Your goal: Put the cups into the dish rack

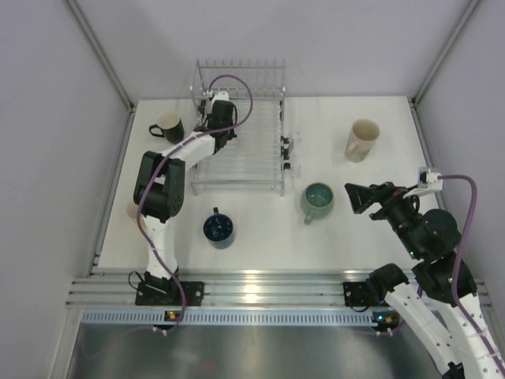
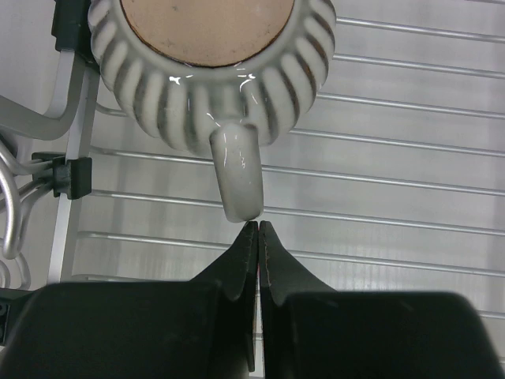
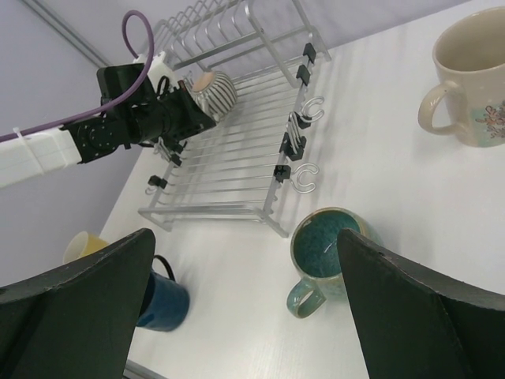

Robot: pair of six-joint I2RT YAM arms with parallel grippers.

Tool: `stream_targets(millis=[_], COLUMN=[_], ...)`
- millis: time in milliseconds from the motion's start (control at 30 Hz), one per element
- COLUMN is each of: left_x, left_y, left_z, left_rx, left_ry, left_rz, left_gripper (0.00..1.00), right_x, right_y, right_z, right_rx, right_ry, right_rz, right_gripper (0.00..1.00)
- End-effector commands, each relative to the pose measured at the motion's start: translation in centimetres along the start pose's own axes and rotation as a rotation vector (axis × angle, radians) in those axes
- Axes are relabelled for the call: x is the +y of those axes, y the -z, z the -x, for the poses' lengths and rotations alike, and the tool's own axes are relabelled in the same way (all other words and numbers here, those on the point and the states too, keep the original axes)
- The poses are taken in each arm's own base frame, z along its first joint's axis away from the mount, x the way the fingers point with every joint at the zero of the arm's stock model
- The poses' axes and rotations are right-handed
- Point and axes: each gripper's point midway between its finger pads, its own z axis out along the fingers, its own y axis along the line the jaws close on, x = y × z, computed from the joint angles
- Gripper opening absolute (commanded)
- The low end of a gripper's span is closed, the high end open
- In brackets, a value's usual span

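Note:
The ribbed beige cup lies bottom-up in the dish rack, its handle pointing at my left gripper. That gripper is shut with nothing between its jaws, its tips just at the end of the handle. My right gripper is wide open and empty above the table, with the teal-green cup just ahead between its fingers; the cup also shows in the top view. On the table stand the black cup, the tall cream cup and the dark blue cup. The small yellowish cup stands by the left arm.
The rack's upright prongs run along its far side. Two wire hooks stick out from the rack's right side, toward the teal-green cup. Grey walls close the table on the left, right and back. An aluminium rail runs along the near edge.

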Motion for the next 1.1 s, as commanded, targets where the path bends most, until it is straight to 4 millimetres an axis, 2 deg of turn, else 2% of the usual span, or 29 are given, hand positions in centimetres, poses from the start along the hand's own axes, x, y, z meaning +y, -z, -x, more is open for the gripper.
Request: stream_targets(millis=[0, 133, 167, 200, 267, 300, 333, 367, 400, 433, 467, 500, 567, 600, 667, 700, 733, 800, 833, 900, 967, 1000, 1033, 1067], left_x=[0.2, -0.7, -0.6, -0.8, -0.8, -0.8, -0.9, -1.0, -1.0, -1.0, -0.9, -1.1, -1.4, -1.5, -1.6, -2.4, -2.5, -2.8, -3.3, -3.6, -4.4, -4.8, -5.5, -5.6], left_y=[-0.3, 0.7, 0.9, 1.8, 2.7, 3.2, 4.2, 4.8, 5.4, 6.8, 7.5, 9.1, 10.7, 12.3, 13.9, 15.8, 16.5, 18.7, 19.4, 21.2, 22.4, 23.1, 23.9, 24.2], left_z=[3.4, 1.9, 0.6, 0.9, -0.8, -1.2, -0.8, -1.9, -1.8, -0.8, -1.6, 0.0, 0.1, 1.3, 1.3, 2.2, 2.1, 3.0, 2.4, 2.7, 1.5, 1.8, 0.5, 0.0], left_rx=[-0.087, -0.045, -0.017, -0.020, 0.021, 0.030, 0.024, 0.050, 0.051, 0.027, 0.045, 0.007, 0.015, -0.008, -0.008, -0.026, -0.023, -0.048, -0.026, -0.034, 0.009, -0.004, 0.041, 0.057], left_ry=[0.018, 0.033, 0.031, 0.039, 0.045, 0.051, 0.060, 0.057, 0.060, 0.075, 0.073, 0.085, 0.092, 0.099, 0.120, 0.126, 0.137, 0.156, 0.167, 0.183, 0.214, 0.224, 0.231, 0.236], left_rz=[-0.002, -0.073, -0.084, -0.104, -0.133, -0.140, -0.160, -0.185, -0.196, -0.211, -0.227, -0.252, -0.290, -0.314, -0.347, -0.414, -0.434, -0.486, -0.525, -0.578, -0.646, -0.683, -0.748, -0.764], left_gripper=[0.01, 0.03, 0.04, 0.05, 0.11, 0.13, 0.15, 0.19, 0.21, 0.22, 0.25, 0.26, 0.31, 0.33, 0.39, 0.48, 0.52, 0.78, 0.80, 0.81, 0.82, 0.83, 0.83, 0.83], right_x=[0.7, 0.6, 0.6, 0.5, 0.4, 0.4, 0.3, 0.0, -0.2, -0.5, -1.3, -1.7, -3.3, -3.7, -4.6, -5.2, -5.7, -6.1, -6.1, -6.1, -6.3, -6.4, -6.8, -7.1], right_y=[0.1, -0.1, -0.2, -0.2, -0.5, -0.6, -0.8, -1.0, -1.1, -1.4, -1.5, -1.7, -2.3, -2.5, -3.3, -3.4, -3.8, -4.4, -5.2, -6.1, -7.4, -7.8, -8.9, -9.4], right_z=[1.2, 1.0, 0.8, 0.6, 0.2, 0.0, -0.4, -0.5, -0.6, -0.7, -0.8, -0.8, -1.3, -1.4, -0.9, -1.0, 0.0, 0.9, 1.8, 2.5, 3.5, 3.8, 4.2, 4.2], right_rx=[-0.025, -0.021, -0.018, -0.015, -0.002, 0.004, 0.019, 0.020, 0.029, 0.039, 0.044, 0.047, 0.059, 0.064, 0.065, 0.076, 0.058, 0.049, 0.039, 0.033, 0.027, 0.025, 0.021, 0.027], right_ry=[0.015, 0.006, 0.001, -0.003, -0.014, -0.018, -0.023, -0.035, -0.041, -0.050, -0.065, -0.073, -0.092, -0.094, -0.089, -0.085, -0.075, -0.057, -0.040, -0.022, -0.008, -0.006, -0.007, -0.014], right_rz=[0.013, 0.013, 0.013, 0.011, 0.012, 0.010, 0.004, -0.010, -0.027, -0.056, -0.104, -0.134, -0.232, -0.263, -0.341, -0.384, -0.441, -0.494, -0.524, -0.549, -0.579, -0.585, -0.594, -0.600], right_gripper=[0.99, 0.99, 0.99, 0.99, 0.99, 0.99, 0.99, 0.99, 0.99, 0.99, 0.99, 0.99, 0.99, 0.98, 0.95, 0.94, 0.92, 0.87, 0.86, 0.81, 0.81, 0.80, 0.80, 0.80])
